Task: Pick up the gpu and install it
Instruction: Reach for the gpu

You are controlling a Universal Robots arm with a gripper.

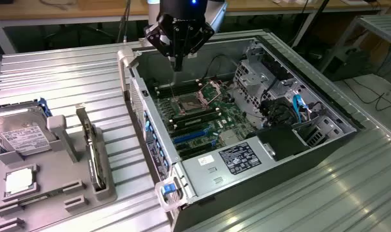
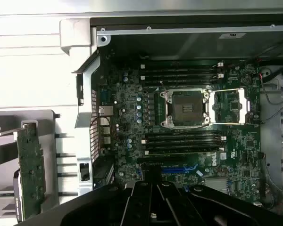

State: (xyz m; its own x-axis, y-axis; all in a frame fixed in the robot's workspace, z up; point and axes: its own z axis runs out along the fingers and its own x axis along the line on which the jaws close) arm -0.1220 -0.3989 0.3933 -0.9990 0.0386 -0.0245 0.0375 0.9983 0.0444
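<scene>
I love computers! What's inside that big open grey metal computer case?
A green circuit board with a silver-framed square socket, long black slots and blue slots, plus silver racks. A black box cover hides whatever lies beneath it, and the black gripper hanging above hides some board.

Print on the hard drive label [image 1: 18,137] and case sticker [image 1: 243,157] is unreadable.

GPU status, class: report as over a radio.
Shut jaws, empty, above open case. Untouched gpu upright in grey holder. No obstruction seen.
</scene>
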